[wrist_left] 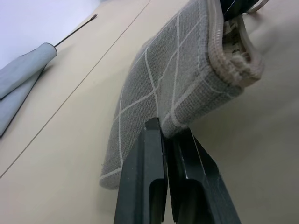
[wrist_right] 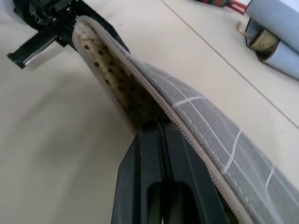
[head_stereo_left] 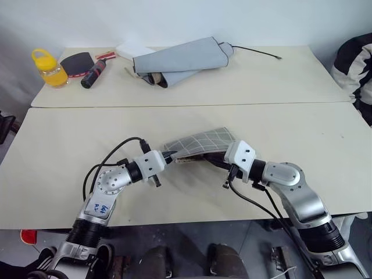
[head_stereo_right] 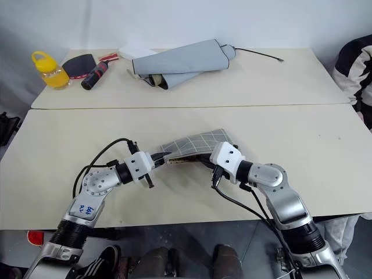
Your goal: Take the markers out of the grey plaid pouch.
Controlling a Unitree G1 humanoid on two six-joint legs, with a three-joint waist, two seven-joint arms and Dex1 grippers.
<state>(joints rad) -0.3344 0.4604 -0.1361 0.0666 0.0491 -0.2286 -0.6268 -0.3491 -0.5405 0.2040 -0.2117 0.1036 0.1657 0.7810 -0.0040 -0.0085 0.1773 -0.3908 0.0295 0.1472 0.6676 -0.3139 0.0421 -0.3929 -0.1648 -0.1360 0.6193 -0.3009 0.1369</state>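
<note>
I'm clamping my left jaws on the flat grey plaid fabric pouch [head_stereo_left: 200, 145], lifted at table centre: left gripper [head_stereo_left: 170, 154] pinching its nine-o'clock end, right gripper [wrist_right: 156, 128] shut and empty in its open mouth. Next I'm tipping out the unseen markers.

Right hand [wrist_right: 161, 128] reaching into grey plaid pouch [wrist_right: 205, 116]

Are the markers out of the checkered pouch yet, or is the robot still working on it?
Still working. Done so far: the grey plaid pouch is lifted off the table and its zip gapes, showing dotted lining. In hand: the left gripper pinches one end and the right gripper reaches empty into the open mouth. Left to do: no markers lie on the near table, so they still have to come out.
</note>
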